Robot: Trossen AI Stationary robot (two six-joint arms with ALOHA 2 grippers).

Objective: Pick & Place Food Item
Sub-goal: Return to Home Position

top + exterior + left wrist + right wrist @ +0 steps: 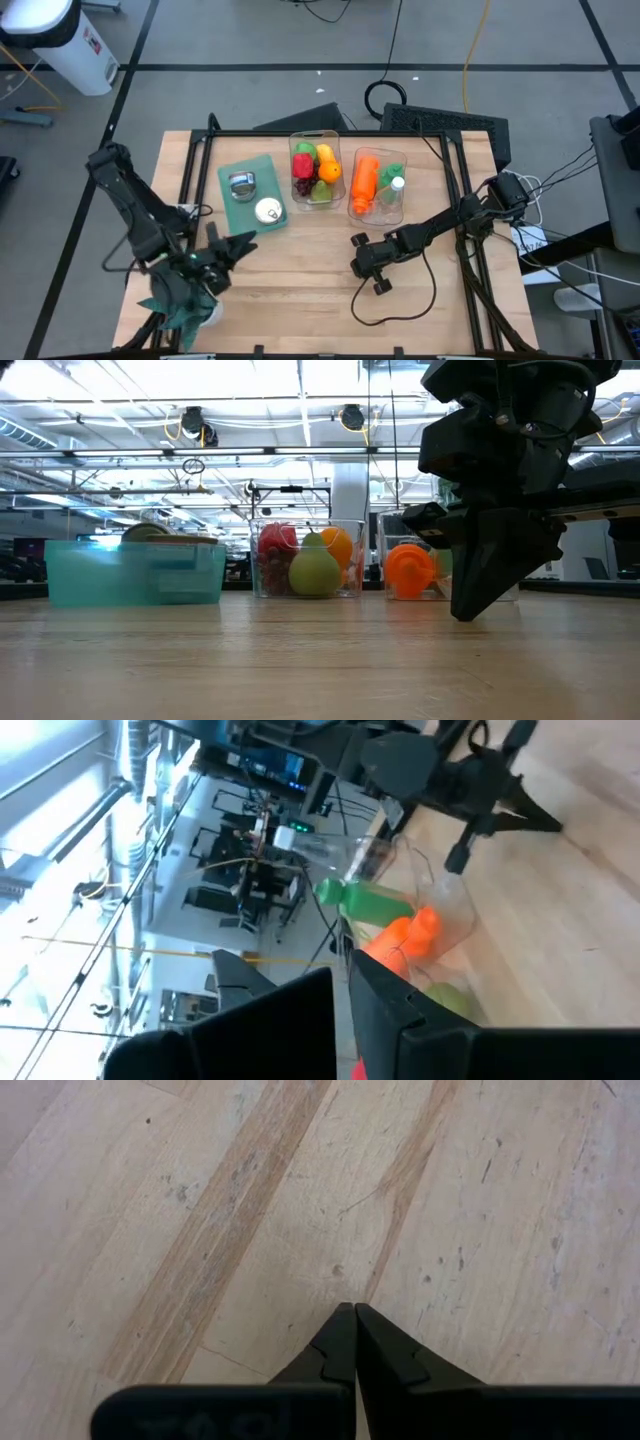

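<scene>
Two round tuna cans (241,184) lie side by side in one translucent green bin (240,166).
The bin sits toward the wooden worktop's (300,275) far-left corner. The left gripper (342,966) is toward the near-left corner and the right gripper (347,1311) is mid-worktop, both pinched closed and empty.

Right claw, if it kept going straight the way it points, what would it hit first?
The right claw, shut, points down at the wooden table. It would likely meet that wood first; nothing shows between them, and the low view puts its tip close above the surface.
</scene>
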